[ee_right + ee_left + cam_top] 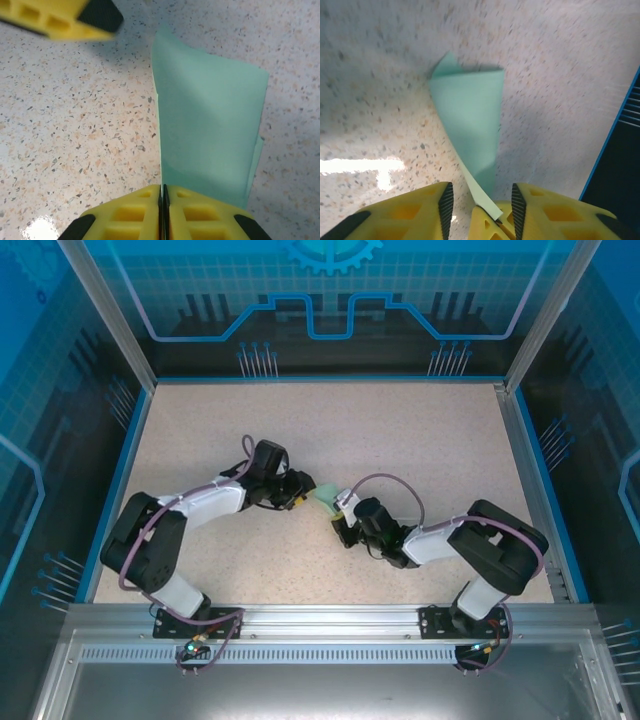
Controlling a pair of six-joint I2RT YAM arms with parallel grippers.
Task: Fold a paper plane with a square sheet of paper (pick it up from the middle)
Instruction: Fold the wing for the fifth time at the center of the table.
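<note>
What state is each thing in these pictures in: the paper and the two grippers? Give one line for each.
sheet of paper: folded over in layers, not lying flat, one edge pinched.
left gripper: open, its fingers on either side of the paper's near corner.
right gripper: shut on the paper's edge.

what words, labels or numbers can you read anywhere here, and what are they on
No readable text in any view.
paper: plain green, no print.
left fingers: plain yellow, no marks.
back wall: gear and line graphics, no letters or numbers.
table: speckled, no label.
</note>
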